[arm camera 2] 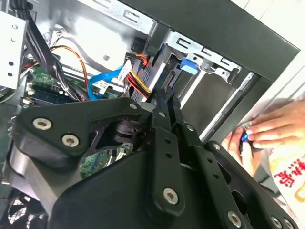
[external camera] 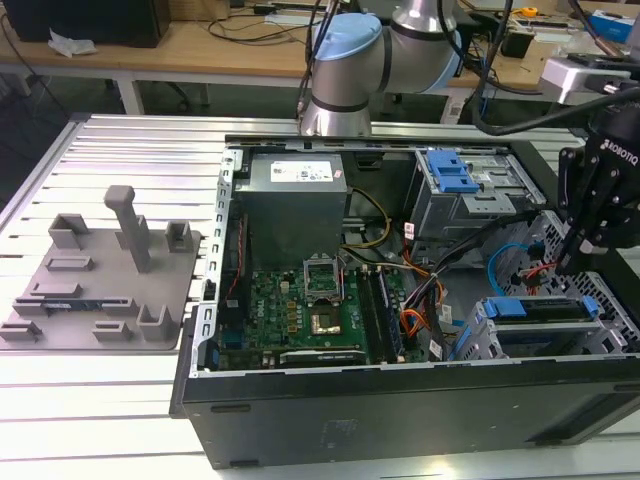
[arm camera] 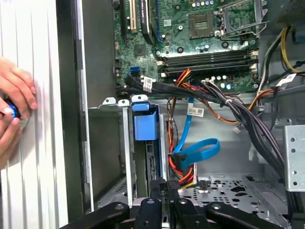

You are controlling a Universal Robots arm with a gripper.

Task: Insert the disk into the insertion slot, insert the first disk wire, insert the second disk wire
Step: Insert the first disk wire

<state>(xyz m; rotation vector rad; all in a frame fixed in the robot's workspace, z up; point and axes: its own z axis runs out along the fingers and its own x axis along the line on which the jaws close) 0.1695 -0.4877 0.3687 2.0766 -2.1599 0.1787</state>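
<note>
While disk [arm camera: 144,126] sits inside insertion slot [arm camera: 127,143], end effector [arm camera: 162,184], pressed together, hangs just beside it.

Robotics lab, slotted aluminium worktable [external camera: 130,150], cable-strewn wooden benches [external camera: 220,55], opened computer case [external camera: 400,410], robot arm [external camera: 350,60]

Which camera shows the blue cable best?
The first wrist view: the blue cable lies with its loop in the open. The second wrist view catches a short stretch; the exterior view, a thin arc.
</note>
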